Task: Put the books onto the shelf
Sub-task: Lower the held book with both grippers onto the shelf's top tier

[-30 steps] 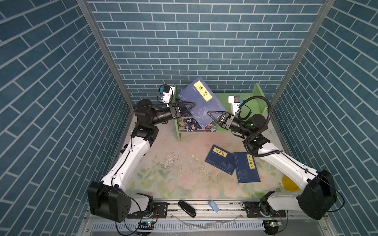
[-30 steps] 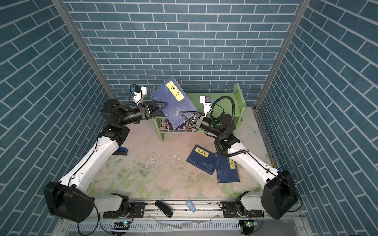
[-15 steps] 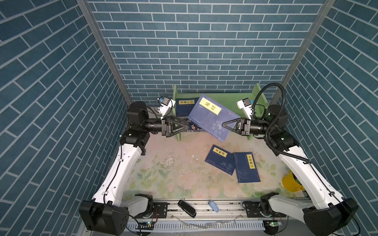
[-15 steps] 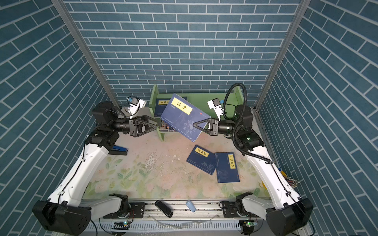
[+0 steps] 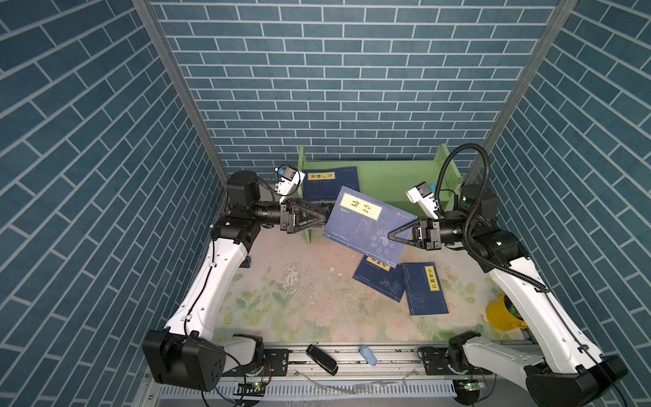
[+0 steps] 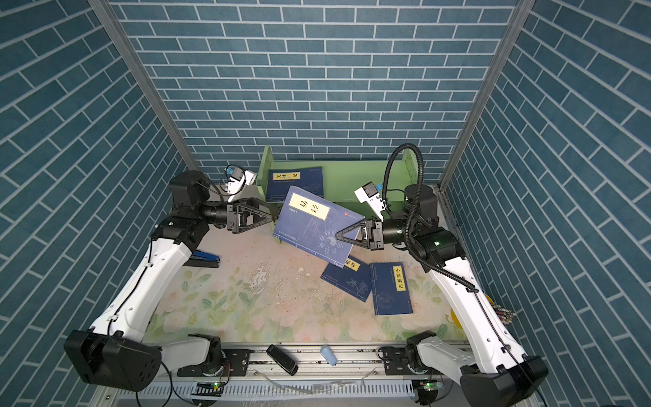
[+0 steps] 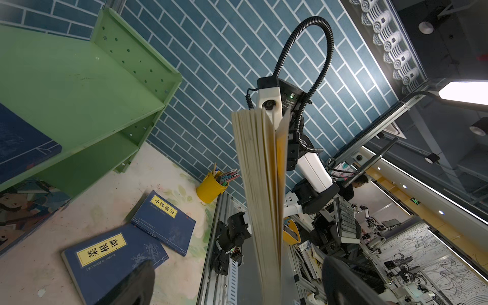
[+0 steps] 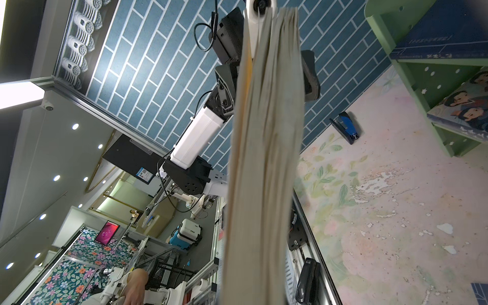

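While the shelf (image 5: 391,176) is already carrying the large cartoon book (image 8: 464,105) below and one navy book (image 5: 333,183) on top, beyond the left end effector (image 5: 329,213), the right end effector (image 5: 389,234) is clamping the held book (image 5: 366,225) in mid-air; the left is gaping, released, around its edge. Beneath the right one, a tilted book (image 5: 378,282) and a straight book (image 5: 424,289) are waiting on the counter (image 5: 281,299).

Both top views are looking down from the front over the whole table (image 5: 299,306), toward the shelf (image 5: 394,176) at the back. The wrist cameras are staring close along the held book (image 7: 261,184) by its page edges, facing each other.
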Controlling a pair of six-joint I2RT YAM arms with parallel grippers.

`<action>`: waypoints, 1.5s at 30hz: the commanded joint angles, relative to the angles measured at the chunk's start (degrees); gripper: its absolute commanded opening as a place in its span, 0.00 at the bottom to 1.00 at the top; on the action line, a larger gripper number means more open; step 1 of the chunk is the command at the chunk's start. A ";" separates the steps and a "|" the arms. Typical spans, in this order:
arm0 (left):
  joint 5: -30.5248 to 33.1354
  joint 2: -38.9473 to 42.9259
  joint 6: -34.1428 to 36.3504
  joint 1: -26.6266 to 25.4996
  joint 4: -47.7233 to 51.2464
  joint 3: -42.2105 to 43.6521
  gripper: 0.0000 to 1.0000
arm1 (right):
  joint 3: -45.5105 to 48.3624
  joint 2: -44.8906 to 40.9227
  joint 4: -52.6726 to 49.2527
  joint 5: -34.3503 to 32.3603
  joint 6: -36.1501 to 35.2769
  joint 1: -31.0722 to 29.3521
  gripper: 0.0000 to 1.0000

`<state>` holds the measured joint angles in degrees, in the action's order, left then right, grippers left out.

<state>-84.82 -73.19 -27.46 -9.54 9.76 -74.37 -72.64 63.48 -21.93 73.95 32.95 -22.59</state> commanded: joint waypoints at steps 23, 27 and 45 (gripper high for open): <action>2.38 -2.44 -4.09 -8.82 -5.51 -2.98 0.04 | -4.38 7.59 5.05 2.66 -2.29 -0.31 0.35; 4.57 -2.19 -4.08 -8.31 -5.92 -4.42 0.00 | -2.48 6.50 5.51 0.17 -2.65 0.70 0.46; 12.06 0.58 -12.27 -6.54 -13.91 -0.92 0.00 | 10.25 6.52 45.64 -7.14 23.86 0.90 0.34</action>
<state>-73.73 -74.24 -38.11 -16.38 0.03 -75.88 -62.89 69.41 11.77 69.12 49.74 -21.85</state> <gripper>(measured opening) 0.124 0.358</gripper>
